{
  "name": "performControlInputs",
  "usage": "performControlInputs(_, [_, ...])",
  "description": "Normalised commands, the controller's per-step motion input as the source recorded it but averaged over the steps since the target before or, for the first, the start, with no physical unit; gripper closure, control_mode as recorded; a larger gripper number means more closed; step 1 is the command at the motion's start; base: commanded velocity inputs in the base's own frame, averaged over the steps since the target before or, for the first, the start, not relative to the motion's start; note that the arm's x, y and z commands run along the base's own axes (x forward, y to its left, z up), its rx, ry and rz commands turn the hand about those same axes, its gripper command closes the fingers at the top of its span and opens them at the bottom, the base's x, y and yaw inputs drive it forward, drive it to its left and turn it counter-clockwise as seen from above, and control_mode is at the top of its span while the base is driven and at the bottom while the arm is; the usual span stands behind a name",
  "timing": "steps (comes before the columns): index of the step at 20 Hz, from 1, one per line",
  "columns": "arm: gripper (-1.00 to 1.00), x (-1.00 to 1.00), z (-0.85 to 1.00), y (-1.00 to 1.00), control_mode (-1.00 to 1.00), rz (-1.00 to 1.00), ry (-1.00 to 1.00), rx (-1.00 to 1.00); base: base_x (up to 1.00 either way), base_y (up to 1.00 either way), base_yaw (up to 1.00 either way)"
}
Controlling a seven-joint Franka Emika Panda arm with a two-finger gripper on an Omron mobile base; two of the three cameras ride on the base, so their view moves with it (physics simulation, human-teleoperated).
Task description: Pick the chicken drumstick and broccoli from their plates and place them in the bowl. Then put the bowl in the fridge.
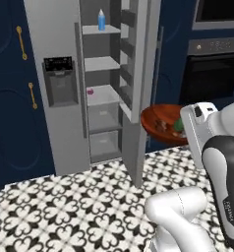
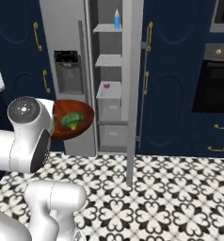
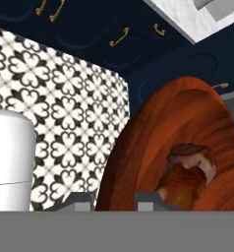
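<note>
The glossy red-brown bowl (image 1: pixel 158 118) (image 2: pixel 81 123) (image 3: pixel 163 133) hangs in the air in front of the open fridge (image 1: pixel 60 113) (image 2: pixel 69 47). My gripper (image 3: pixel 114 202) is shut on the bowl's rim, which runs between the two fingertips. Inside the bowl lie the green broccoli (image 2: pixel 71 120) (image 1: pixel 179 125) and the brown chicken drumstick (image 3: pixel 188 174) (image 1: pixel 162 125). In the left base view my white hand covers the bowl's right edge. The plates are out of view.
The fridge's open door (image 1: pixel 138 93) (image 2: pixel 132 94) juts out beside the shelves (image 1: pixel 103 93) (image 2: pixel 109 89). A blue bottle (image 1: pixel 102 20) (image 2: pixel 116 20) stands on the top shelf, a small pink item (image 1: pixel 90 91) lower. A dark wall oven (image 1: pixel 212 74) (image 2: pixel 217 80) is at right.
</note>
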Motion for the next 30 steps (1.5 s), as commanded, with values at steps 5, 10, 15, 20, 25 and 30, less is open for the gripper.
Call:
performControlInputs(5, [1.0,0.0,0.0,0.0,1.0,0.0,0.0,0.0,0.88,0.92,-0.3])
performControlInputs(10, [1.0,0.0,0.0,0.0,1.0,0.0,0.0,0.0,0.78,0.44,-0.18])
performControlInputs(15, [1.0,0.0,0.0,0.0,1.0,0.0,0.0,0.0,0.7,0.1,-0.07])
performControlInputs(20, [1.0,0.0,0.0,0.0,1.0,0.0,0.0,0.0,0.47,0.23,-0.07])
performControlInputs(25, [1.0,0.0,0.0,0.0,1.0,0.0,0.0,0.0,0.63,0.22,-0.06])
performControlInputs(30, [1.0,0.0,0.0,0.0,1.0,0.0,0.0,0.0,0.62,0.07,-0.09])
